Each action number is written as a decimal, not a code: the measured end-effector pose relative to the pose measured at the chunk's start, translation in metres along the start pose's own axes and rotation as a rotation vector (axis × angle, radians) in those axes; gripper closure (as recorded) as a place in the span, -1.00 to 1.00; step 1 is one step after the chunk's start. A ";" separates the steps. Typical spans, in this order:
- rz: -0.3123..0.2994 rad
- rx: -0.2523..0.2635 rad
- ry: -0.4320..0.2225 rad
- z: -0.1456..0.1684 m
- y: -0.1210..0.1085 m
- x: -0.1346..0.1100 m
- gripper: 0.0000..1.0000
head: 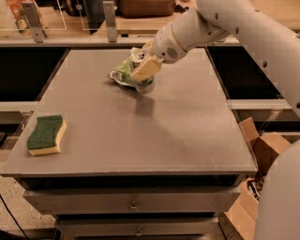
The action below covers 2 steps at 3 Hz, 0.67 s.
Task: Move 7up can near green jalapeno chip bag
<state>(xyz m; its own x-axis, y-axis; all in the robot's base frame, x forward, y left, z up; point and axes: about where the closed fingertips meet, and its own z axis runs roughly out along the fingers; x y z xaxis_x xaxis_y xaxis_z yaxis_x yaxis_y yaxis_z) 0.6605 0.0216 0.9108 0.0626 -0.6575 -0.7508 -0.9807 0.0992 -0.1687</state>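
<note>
The 7up can (139, 58), silver with a shiny top, is being released from my gripper (143, 70) a little above the grey table (140, 136), towards its far middle. One tan finger (146, 69) lies across the can's front and hides most of its body. The can's shadow falls on the table just below. The green jalapeno chip bag (121, 73), light green and crinkled, lies right behind and to the left of the can, partly hidden by it. My white arm reaches in from the upper right.
A yellow sponge with a green top (46, 135) lies near the table's front left edge. Open cardboard boxes (255, 154) stand on the floor to the right. Clear stands and a dark bag (145, 7) sit on the counter behind the table.
</note>
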 end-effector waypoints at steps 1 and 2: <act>0.012 -0.071 0.070 -0.006 0.006 0.012 -0.71; 0.055 -0.132 0.106 -0.018 0.015 0.032 -1.00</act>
<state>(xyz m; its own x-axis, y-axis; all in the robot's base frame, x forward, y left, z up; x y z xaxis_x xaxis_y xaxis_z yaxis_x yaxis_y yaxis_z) 0.6441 -0.0111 0.8957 -0.0045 -0.7295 -0.6840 -0.9983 0.0426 -0.0389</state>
